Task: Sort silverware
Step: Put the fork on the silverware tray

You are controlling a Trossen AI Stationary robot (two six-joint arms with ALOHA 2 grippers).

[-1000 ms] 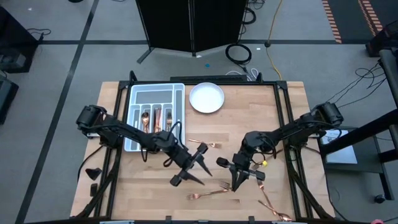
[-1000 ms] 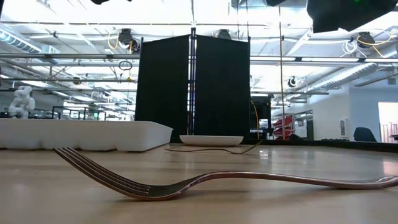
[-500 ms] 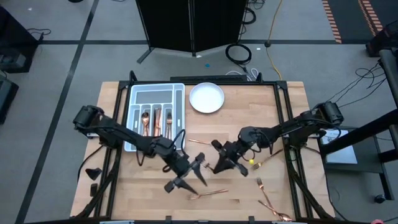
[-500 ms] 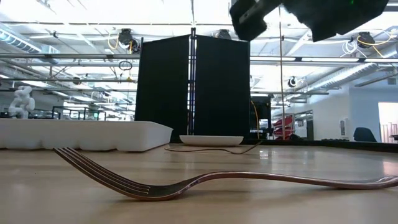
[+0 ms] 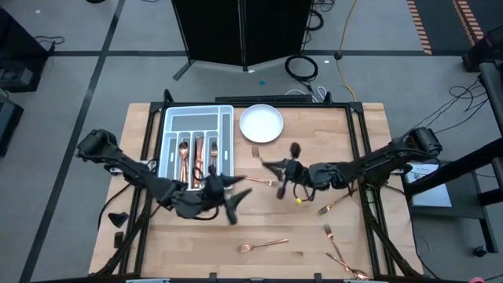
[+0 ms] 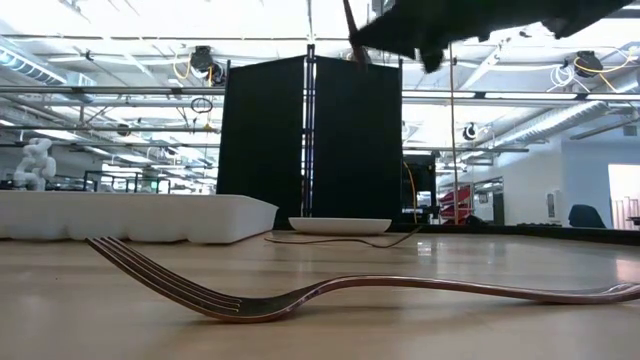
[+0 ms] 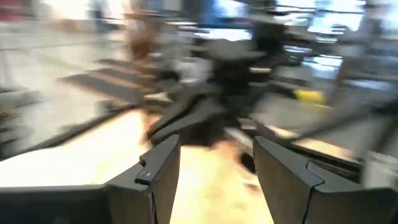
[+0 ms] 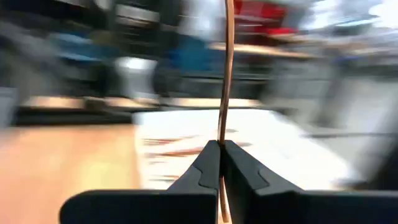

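Overhead, the right gripper (image 5: pixel 284 174) hangs over the middle of the worktop (image 5: pixel 369 126), just below the white plate (image 5: pixel 261 123), its fingers pressed shut on a slim copper utensil (image 5: pixel 277 186); which kind of piece it is cannot be told. The grey tray (image 5: pixel 229 134) lies to its left, with several copper pieces (image 5: pixel 196 154) already in its middle slots, so the step in hand looks like a carry toward the tray, and the next move would call for handing the utensil over to the open left gripper. The left gripper (image 5: pixel 233 202) sits just below the tray's near corner with fingers spread and nothing between them, close to the carrying path, so room there is tight. Loose forks (image 5: pixel 264 245) and other silverware (image 5: pixel 336 253) lie near the front edge and toward the right side. From table height, one fork (image 6: pixel 300 292) lies on its back in the foreground, the tray wall (image 6: pixel 130 216) and plate (image 6: pixel 340 225) sit far behind, and the right arm passes overhead with the utensil's tip (image 6: pixel 351 30) showing. The left wrist view shows its own fingers (image 7: pixel 158 171) parted and empty. The right wrist view shows the copper shaft (image 8: pixel 228 74) clamped upright between closed fingers (image 8: pixel 205 171), the tray ahead.
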